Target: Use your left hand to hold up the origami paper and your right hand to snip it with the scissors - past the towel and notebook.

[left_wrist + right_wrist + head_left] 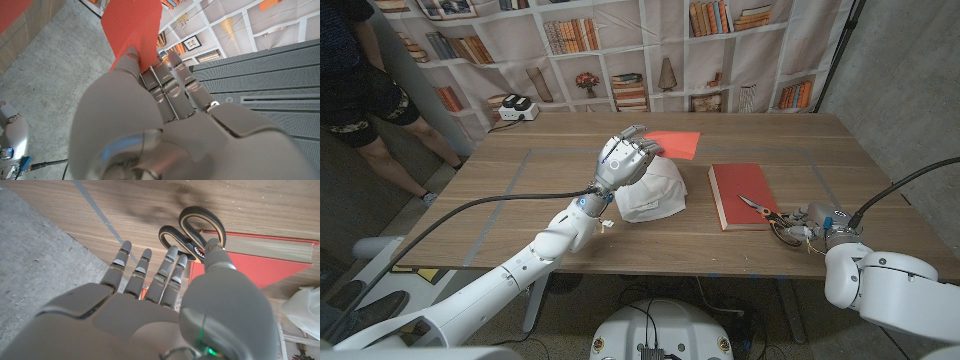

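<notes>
Reaching out over the middle of the counter [520, 175], the left hand [625, 158] sits raised above the white towel [655, 192], with its fingertips at the near edge of the orange-red origami paper [674, 143]. From the head view the sheet looks to lie toward the far side of the counter, just beyond the towel. The left wrist view shows more: the paper [132, 27] stands between the thumb and the other fingers [175, 75], which close on its lower edge, so the left hand [165, 115] grips the sheet.

On the other side, the right hand [807, 222] is low at the counter's near right part, just off the near right corner of the red notebook [745, 193]. The scissors [760, 206] lie on that corner of the notebook, blades pointing toward the far left and handles toward the hand. In the right wrist view the right hand [165, 300] has its fingers stretched out and slightly apart, fingertips [145, 260] close to the black looped handles of the scissors [195, 227], which overhang the notebook's [260, 262] edge. The thumb reaches up beside the handles; whether it touches them cannot be told. Nothing is held in this hand.

Towel and notebook lie side by side, the towel to the left.

A person [360, 90] stands at the far left, beyond the counter.
</notes>
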Controlling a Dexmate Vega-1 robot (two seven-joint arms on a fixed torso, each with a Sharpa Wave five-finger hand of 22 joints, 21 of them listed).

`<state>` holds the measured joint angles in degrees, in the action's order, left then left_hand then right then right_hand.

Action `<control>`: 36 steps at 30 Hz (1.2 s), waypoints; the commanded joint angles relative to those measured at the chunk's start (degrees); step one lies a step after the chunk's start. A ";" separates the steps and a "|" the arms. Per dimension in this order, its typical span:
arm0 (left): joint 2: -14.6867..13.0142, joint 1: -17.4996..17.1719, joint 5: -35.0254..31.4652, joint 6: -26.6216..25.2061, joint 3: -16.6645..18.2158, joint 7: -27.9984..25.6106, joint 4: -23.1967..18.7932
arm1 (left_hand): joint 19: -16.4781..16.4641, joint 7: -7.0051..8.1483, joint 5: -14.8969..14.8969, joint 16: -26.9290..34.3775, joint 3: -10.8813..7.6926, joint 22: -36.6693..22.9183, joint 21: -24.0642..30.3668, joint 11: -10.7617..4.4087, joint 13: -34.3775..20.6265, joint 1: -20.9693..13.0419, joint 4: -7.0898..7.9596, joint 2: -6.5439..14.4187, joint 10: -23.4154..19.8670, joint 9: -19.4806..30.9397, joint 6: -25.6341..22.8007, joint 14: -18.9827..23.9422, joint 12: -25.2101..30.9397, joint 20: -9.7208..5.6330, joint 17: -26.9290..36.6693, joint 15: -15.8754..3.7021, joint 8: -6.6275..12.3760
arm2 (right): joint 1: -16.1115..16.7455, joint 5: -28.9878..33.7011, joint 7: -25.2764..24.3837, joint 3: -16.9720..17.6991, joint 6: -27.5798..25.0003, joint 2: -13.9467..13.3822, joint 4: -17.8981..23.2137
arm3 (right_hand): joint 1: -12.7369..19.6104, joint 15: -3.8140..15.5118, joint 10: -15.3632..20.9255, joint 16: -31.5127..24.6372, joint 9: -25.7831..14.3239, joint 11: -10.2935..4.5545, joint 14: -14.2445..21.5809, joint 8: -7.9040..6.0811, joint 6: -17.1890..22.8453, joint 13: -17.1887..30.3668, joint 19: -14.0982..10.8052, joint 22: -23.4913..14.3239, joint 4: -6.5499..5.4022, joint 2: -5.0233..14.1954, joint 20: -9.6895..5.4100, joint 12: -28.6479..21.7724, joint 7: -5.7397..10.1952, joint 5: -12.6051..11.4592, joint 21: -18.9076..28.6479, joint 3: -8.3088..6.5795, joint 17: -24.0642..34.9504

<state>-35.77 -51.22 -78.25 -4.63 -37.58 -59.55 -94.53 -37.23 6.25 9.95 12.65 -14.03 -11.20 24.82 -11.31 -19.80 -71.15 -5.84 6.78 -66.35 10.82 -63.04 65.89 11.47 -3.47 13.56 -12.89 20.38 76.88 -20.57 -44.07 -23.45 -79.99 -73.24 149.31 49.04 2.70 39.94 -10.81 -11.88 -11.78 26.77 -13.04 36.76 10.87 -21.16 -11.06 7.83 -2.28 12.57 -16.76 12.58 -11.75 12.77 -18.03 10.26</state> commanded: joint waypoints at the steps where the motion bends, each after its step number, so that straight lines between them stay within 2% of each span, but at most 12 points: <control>1: 0.09 0.06 0.16 0.06 -0.20 0.09 0.22 | 0.33 0.06 0.33 0.08 -0.39 0.03 0.49 -0.34 -0.25 0.12 0.08 0.16 -0.16 0.11 0.24 -0.17 0.33 -6.78 0.20 -0.22 0.25 | -2.48 -3.76 -3.01 -2.44 0.00 -1.37 -0.28 | 0.42 1.19 0.58 -0.04 -0.09 -0.01 0.34 0.13 0.25 0.12 -0.19 -0.18 -0.16 0.41 -0.18 -0.12 -0.11 -0.11 -0.14 -0.52 0.29; 25: 0.28 0.11 0.41 0.21 -0.42 0.01 0.50 | 0.49 0.07 0.33 0.10 -0.84 0.03 0.66 -0.34 -0.40 0.18 0.00 0.06 -0.01 0.10 0.16 -0.20 0.29 -6.75 0.21 -0.23 0.39 | -5.78 -1.74 -0.15 -6.35 0.00 -2.07 -1.38 | 0.68 1.31 0.51 -0.04 -0.12 -0.10 0.55 0.29 0.20 0.13 -0.35 -0.17 -0.06 0.64 -0.19 0.07 0.08 -0.11 -0.13 -0.75 0.30; 36: 0.47 0.63 0.76 0.70 -0.55 -0.71 1.42 | 0.55 0.17 0.32 0.11 -0.97 0.04 0.71 -0.33 -0.41 0.22 -0.01 0.01 0.04 0.10 0.18 -0.21 0.26 -6.76 0.21 -0.24 0.41 | -7.30 -2.80 -2.46 -8.01 0.00 -1.68 -2.02 | 0.44 1.50 0.68 -0.09 -0.14 -0.01 0.71 0.35 0.22 0.14 -0.37 -0.17 -0.22 0.75 -0.19 0.09 0.11 -0.07 -0.16 -0.72 0.35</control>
<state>-35.46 -50.99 -77.74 -4.26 -38.01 -59.75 -93.79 -37.02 6.25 9.97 12.65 -14.50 -11.20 25.27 -11.14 -20.10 -71.15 -5.85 6.78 -66.18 10.77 -63.03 65.90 11.29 -3.68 13.56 -12.89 20.61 71.13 -22.87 -44.91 -29.72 -79.99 -75.21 147.90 49.35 2.69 39.93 -10.81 -11.86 -11.78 26.76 -12.70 36.75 10.87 -21.15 -11.06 7.82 -1.98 12.56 -16.77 12.57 -11.75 12.77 -18.51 10.25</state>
